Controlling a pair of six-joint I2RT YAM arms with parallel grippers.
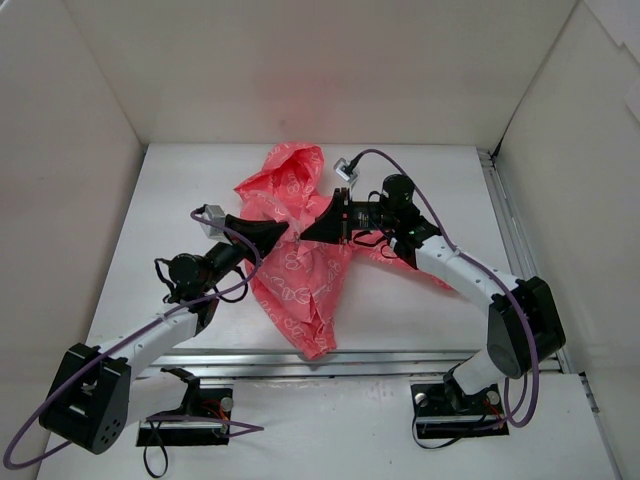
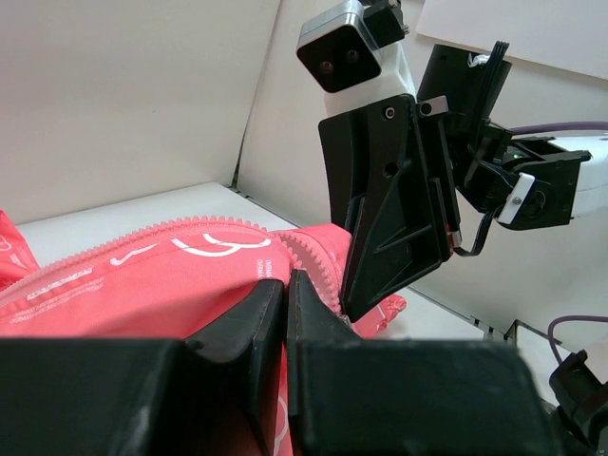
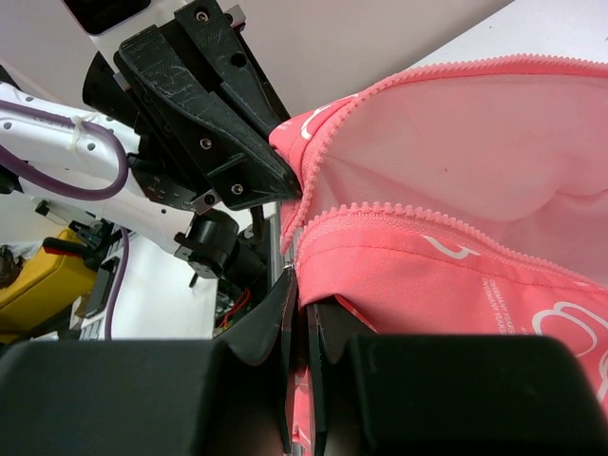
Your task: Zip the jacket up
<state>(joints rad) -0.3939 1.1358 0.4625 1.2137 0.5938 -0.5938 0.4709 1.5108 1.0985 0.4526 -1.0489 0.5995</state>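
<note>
Top: arms meet over jacket [image 1: 300,280]. Wrist views alone show left jaws, right jaws each pinching zipper edge [image 3: 418,224]

I'm looking down on a white table [image 1: 190,200] boxed in by white walls on three sides. The only loose thing I see on it is the coral-pink jacket [image 1: 300,275] with its white print, crumpled around the middle. Its far end is bunched up towards the back wall and its near end trails down almost to the aluminium rail [image 1: 350,358] that crosses the table's front edge. A second rail [image 1: 505,230] runs along the right side. Nearer me, two black base plates [image 1: 185,420] sit side by side on the white front strip.
</note>
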